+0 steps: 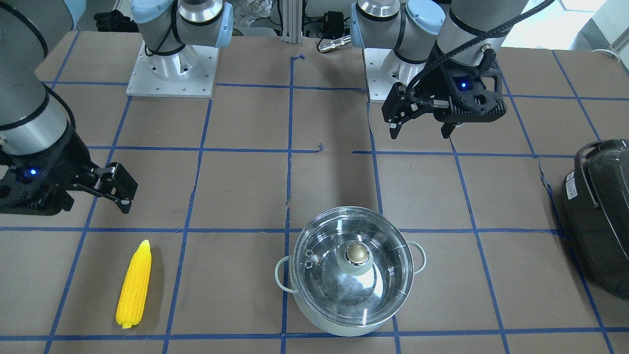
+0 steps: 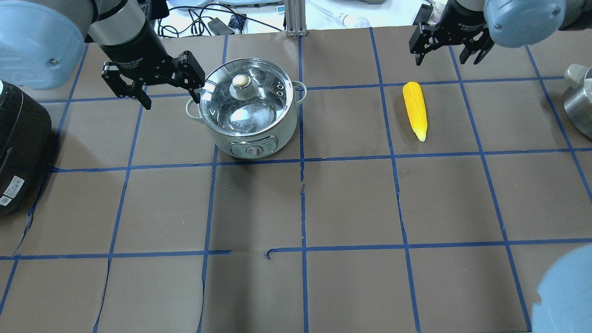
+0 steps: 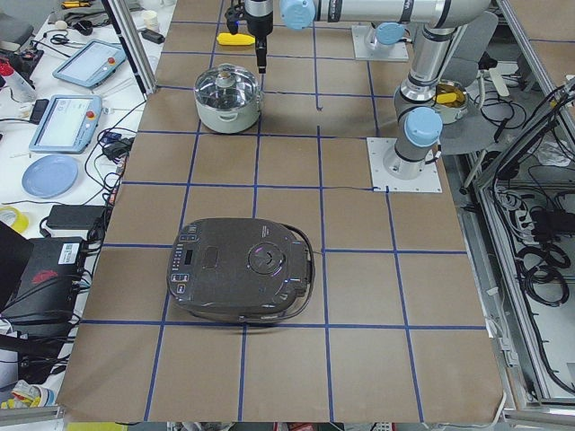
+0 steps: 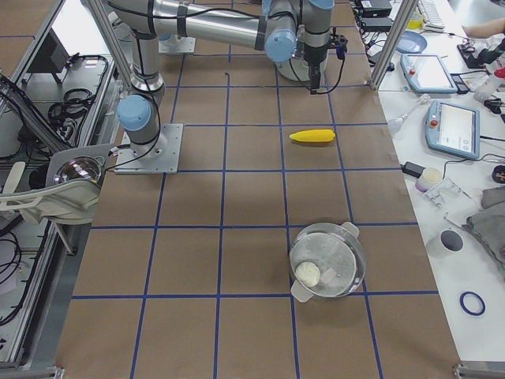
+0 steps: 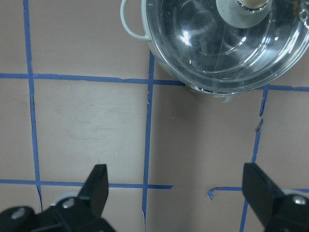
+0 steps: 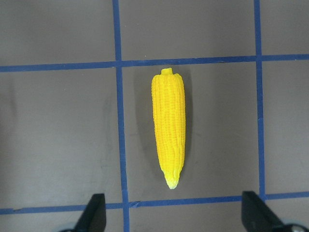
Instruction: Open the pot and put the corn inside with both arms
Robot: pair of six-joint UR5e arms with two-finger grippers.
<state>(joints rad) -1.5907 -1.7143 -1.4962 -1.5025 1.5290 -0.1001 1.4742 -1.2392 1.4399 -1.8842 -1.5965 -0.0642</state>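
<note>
The pot point(image 2: 247, 108) stands on the table with its glass lid point(image 1: 351, 270) on, brass knob point(image 1: 357, 252) up. My left gripper point(image 2: 172, 99) hangs open and empty just beside the pot's left handle, above the table; its wrist view shows the pot point(image 5: 227, 43) ahead of the open gripper point(image 5: 176, 186). The yellow corn point(image 2: 415, 110) lies flat on the table. My right gripper point(image 2: 447, 58) is open and empty above the near side of the corn; its wrist view shows the corn point(image 6: 168, 128) centred beyond the open gripper point(image 6: 174, 212).
A large black rounded appliance point(image 2: 18, 148) sits at the table's left end, on the right in the front-facing view point(image 1: 597, 216). A steel vessel point(image 2: 578, 101) stands at the right edge. Both arm bases point(image 1: 172, 69) are bolted to the table on the robot's side.
</note>
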